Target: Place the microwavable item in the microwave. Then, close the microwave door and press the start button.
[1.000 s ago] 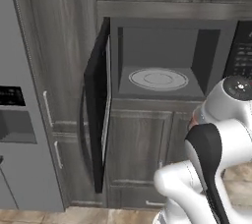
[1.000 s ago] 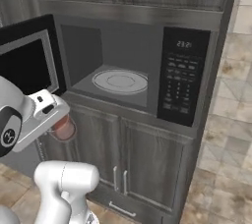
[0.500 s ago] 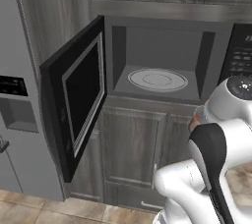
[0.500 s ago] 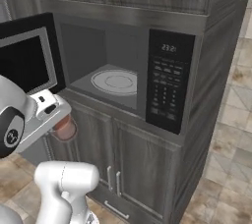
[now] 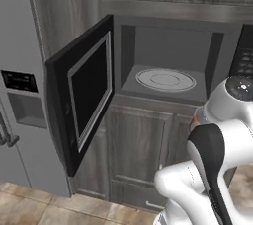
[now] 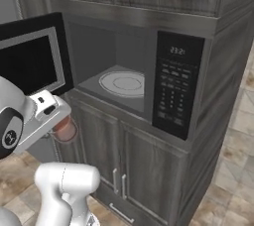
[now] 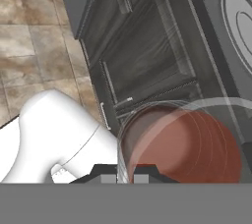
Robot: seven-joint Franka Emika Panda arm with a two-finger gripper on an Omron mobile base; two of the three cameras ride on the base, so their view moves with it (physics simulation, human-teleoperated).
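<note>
Since the cup is not yet inside, we judge the task barely begun: nothing is placed, closed or pressed.

Grip: our gripper (image 7: 125, 176) is pressed together on the rim of the cup (image 7: 182, 144), pinching its wall.

Cup: it hangs from the gripper, low in front of the cabinet doors (image 7: 142, 51), below and short of the microwave (image 6: 124, 71).

Turntable: the white plate (image 5: 165, 79) sits bare, above and ahead of the gripper.

Door: the microwave door (image 5: 89, 95) stands swung wide to our left, so closing is left to do.

Keypad: the black panel (image 6: 173, 88) is well up and to the right of the gripper; we judge the start press comes last.

Hand view: it alone lets us see into the cup.

Right base view: it gives the whole keypad and the cup (image 6: 64, 128) under the wrist.

Left base view: it shows the door's window at a slant, while the arm hides most of the cup.
</note>
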